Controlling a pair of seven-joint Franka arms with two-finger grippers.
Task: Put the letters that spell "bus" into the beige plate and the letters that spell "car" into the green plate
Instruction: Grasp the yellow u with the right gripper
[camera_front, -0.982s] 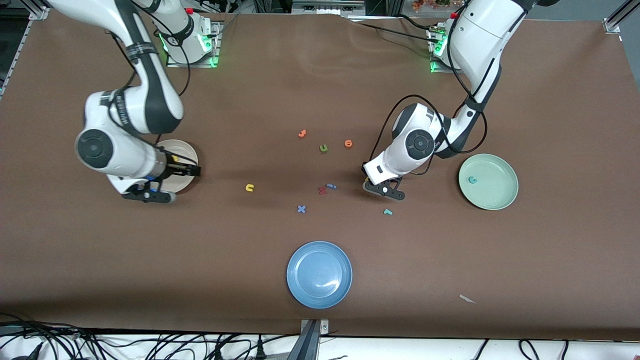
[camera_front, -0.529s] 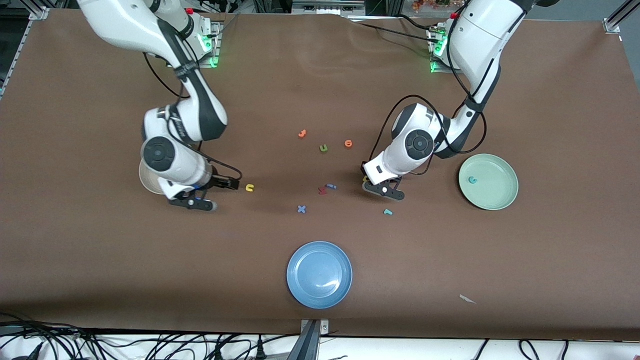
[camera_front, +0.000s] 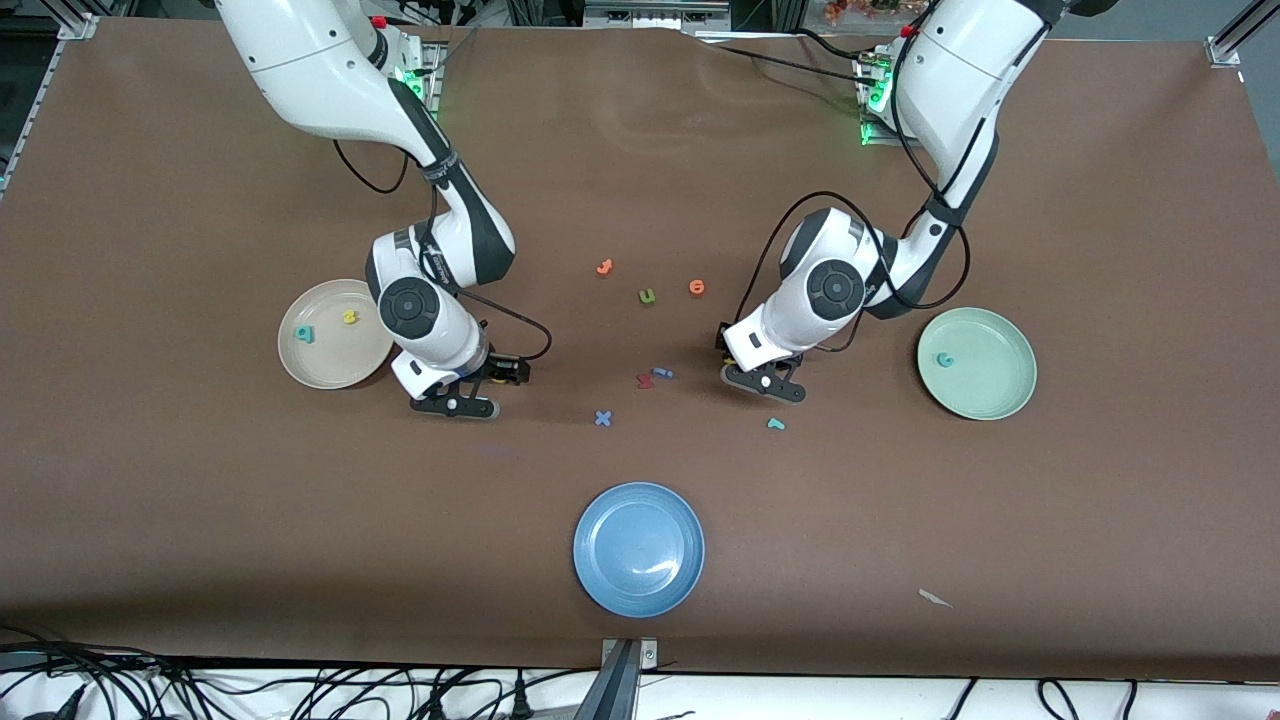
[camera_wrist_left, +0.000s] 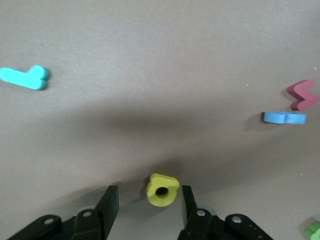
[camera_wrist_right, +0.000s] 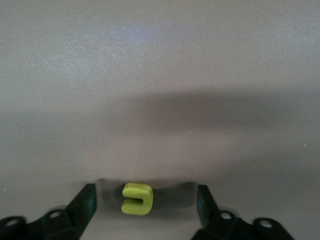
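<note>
The beige plate (camera_front: 335, 372) holds a teal "b" (camera_front: 303, 333) and a yellow "s" (camera_front: 349, 317). Beside it, my right gripper (camera_front: 512, 371) (camera_wrist_right: 146, 194) is down at the table, open, with the yellow "u" (camera_wrist_right: 137, 198) lying between its fingers, untouched. My left gripper (camera_front: 726, 352) (camera_wrist_left: 149, 196) is open low over the table middle. The yellow "a" (camera_wrist_left: 162, 190) lies between its fingers with gaps on both sides. The teal "r" (camera_front: 775, 424) (camera_wrist_left: 25, 77) lies nearer the front camera. The green plate (camera_front: 990, 400) holds the teal "c" (camera_front: 943, 360).
Between the arms lie two orange letters (camera_front: 604, 267) (camera_front: 697, 287), a green "u" (camera_front: 647, 296), a red letter (camera_front: 645, 380) touching a small blue one (camera_front: 662, 373), and a blue "x" (camera_front: 602, 418). A blue plate (camera_front: 639, 549) sits near the front edge.
My right arm has swung from over the beige plate toward the table middle and come down around the yellow "u". The plate's letters now show. The left arm has barely moved.
</note>
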